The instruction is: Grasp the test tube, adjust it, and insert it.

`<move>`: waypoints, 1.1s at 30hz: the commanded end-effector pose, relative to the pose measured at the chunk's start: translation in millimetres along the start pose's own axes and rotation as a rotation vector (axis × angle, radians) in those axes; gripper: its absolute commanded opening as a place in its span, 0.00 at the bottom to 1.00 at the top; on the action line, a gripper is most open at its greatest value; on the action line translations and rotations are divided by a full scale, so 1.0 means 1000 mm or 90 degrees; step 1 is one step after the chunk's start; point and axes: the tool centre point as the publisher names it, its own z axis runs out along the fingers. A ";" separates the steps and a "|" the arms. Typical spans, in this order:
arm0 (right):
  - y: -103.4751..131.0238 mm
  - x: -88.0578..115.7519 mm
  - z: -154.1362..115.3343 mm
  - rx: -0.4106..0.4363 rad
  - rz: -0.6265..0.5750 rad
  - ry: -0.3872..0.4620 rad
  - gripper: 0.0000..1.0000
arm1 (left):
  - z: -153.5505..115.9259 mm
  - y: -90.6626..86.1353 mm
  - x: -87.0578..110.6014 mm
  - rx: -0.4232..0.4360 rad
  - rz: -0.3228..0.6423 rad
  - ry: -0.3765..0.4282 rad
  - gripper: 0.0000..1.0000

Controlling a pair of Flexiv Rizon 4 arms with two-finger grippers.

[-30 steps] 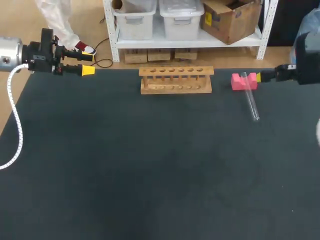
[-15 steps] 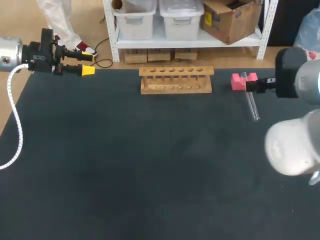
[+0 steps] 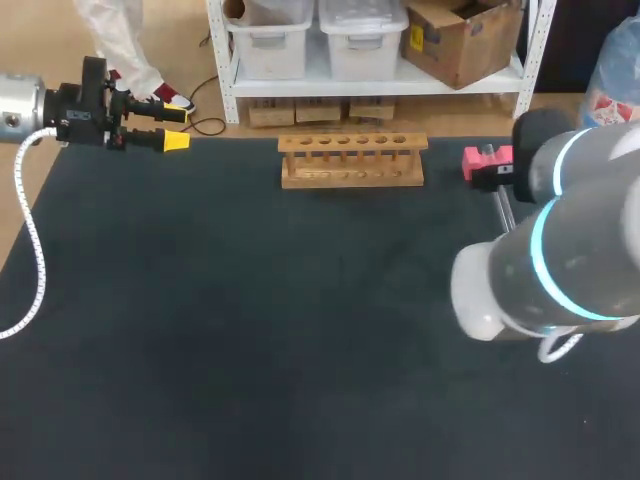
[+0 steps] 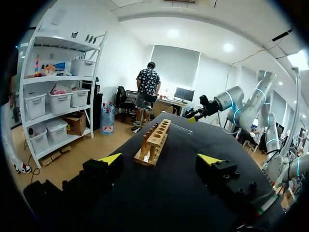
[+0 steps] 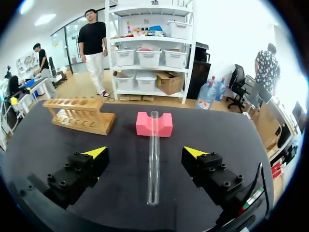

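Note:
A clear glass test tube (image 5: 153,159) lies on the black table with its far end resting in the notch of a pink block (image 5: 154,124). My right gripper (image 5: 146,152) hovers over the tube, open, one yellow tip on each side and neither touching it. In the head view my right arm hides part of the tube (image 3: 505,212) and part of the pink block (image 3: 477,160). The wooden rack (image 3: 352,160) with a row of holes stands at the table's far middle. My left gripper (image 3: 175,140) is open and empty at the far left corner, pointing toward the rack (image 4: 154,142).
The black table (image 3: 250,330) is bare across its middle and front. My right arm's large white and grey links (image 3: 545,260) hang over the table's right side. A white coiled cable (image 3: 30,250) trails from my left arm along the left edge.
My right arm has swung in over the table's right side and now covers part of the tube in the head view. The left arm, rack and pink block have not moved.

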 end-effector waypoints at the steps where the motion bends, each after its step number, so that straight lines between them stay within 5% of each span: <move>1: 0.001 0.004 0.017 0.139 -0.010 -0.006 1.00 | 0.000 0.001 0.001 0.001 0.001 0.000 1.00; 33: -0.018 0.026 0.056 -0.087 0.022 0.016 1.00 | 0.000 0.001 0.001 0.001 0.001 0.000 1.00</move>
